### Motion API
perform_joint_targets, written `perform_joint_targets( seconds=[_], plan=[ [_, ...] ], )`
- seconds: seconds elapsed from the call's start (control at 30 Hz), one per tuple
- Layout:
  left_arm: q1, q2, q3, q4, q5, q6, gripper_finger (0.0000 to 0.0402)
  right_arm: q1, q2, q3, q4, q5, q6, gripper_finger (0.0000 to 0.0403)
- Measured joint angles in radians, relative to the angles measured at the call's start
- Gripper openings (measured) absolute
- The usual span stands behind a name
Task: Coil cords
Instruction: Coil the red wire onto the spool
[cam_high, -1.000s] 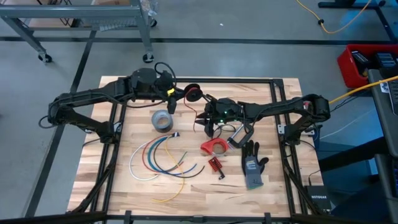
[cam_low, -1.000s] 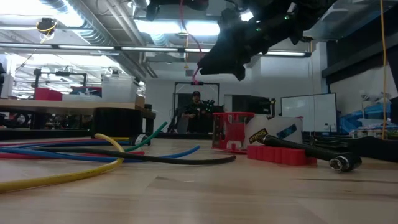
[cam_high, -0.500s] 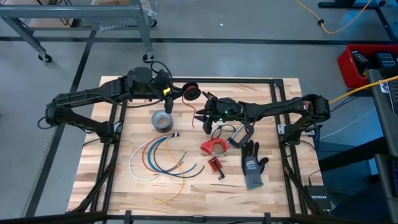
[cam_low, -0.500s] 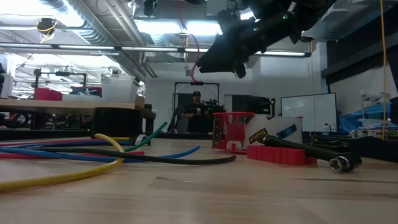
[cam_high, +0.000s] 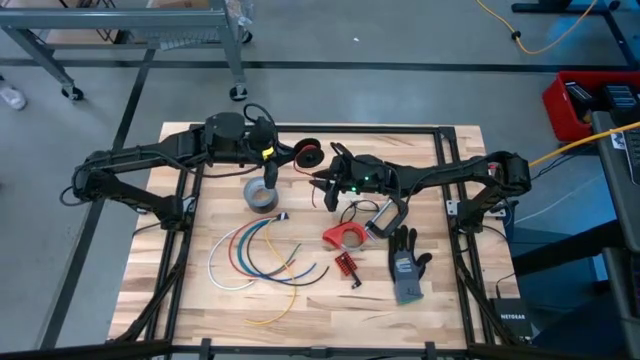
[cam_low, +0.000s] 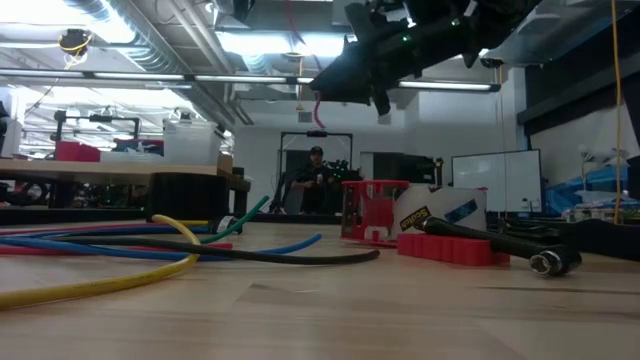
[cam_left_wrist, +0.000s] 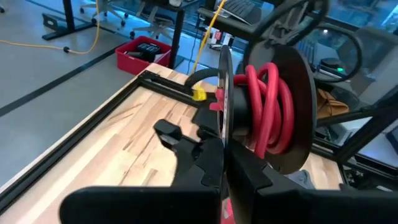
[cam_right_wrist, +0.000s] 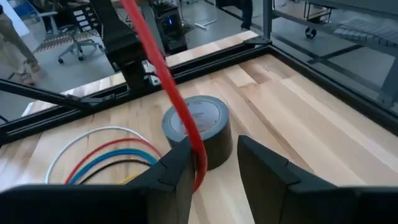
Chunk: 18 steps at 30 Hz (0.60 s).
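My left gripper (cam_left_wrist: 222, 163) is clenched on the spool (cam_left_wrist: 264, 112) of red cord (cam_left_wrist: 268, 93); right gripper (cam_right_wrist: 211, 163) w/ fingers apart, red cord running between them, above counter (cam_high: 440, 310).

The red cord (cam_right_wrist: 168, 87) ran off the right wrist picture's upper edge, and in the left wrist picture the spool (cam_left_wrist: 273, 106) hid the table behind it.

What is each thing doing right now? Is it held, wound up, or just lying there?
Left gripper: shut on the black spool's flange.
Black spool: held up, red cord wound on it.
Right gripper: fingers part open around the red cord.
Grey tape roll: lying flat.
Loose coloured cords: lying uncoiled.
Grey glove: lying flat.
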<state>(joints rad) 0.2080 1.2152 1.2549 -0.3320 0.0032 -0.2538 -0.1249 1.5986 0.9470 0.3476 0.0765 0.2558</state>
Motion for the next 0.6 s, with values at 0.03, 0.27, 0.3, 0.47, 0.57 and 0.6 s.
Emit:
perform_joint_targets(
  seconds=[0.03, 0.27, 0.3, 0.47, 0.57, 0.6],
  plan=[
    [-0.003, 0.0, 0.0, 0.003, 0.0, 0.0, 0.0, 0.0, 0.0, 0.0, -0.004, 0.0, 0.0, 0.0124],
    [-0.006, -0.002, 0.0, -0.002, -0.014, 0.011, 0.0, 0.0, 0.0, 0.0, -0.071, -0.057, 0.001, 0.0105],
    [-0.005, -0.005, 0.0, -0.002, -0.015, 0.011, 0.0, 0.0, 0.0, 0.0, -0.089, -0.065, 0.001, 0.0099],
    [-0.005, -0.023, 0.0, -0.001, -0.016, 0.011, 0.0, 0.0, 0.0, 0.0, -0.163, -0.069, 0.001, 0.0058],
    [-0.005, -0.032, 0.0, -0.002, -0.017, 0.011, 0.0, 0.0, 0.0, 0.0, -0.182, -0.069, 0.001, 0.0022],
    [-0.005, -0.033, 0.0, 0.0, -0.018, 0.011, 0.0, 0.0, 0.0, 0.0, -0.182, -0.069, 0.001, 0.0011]
  ],
)
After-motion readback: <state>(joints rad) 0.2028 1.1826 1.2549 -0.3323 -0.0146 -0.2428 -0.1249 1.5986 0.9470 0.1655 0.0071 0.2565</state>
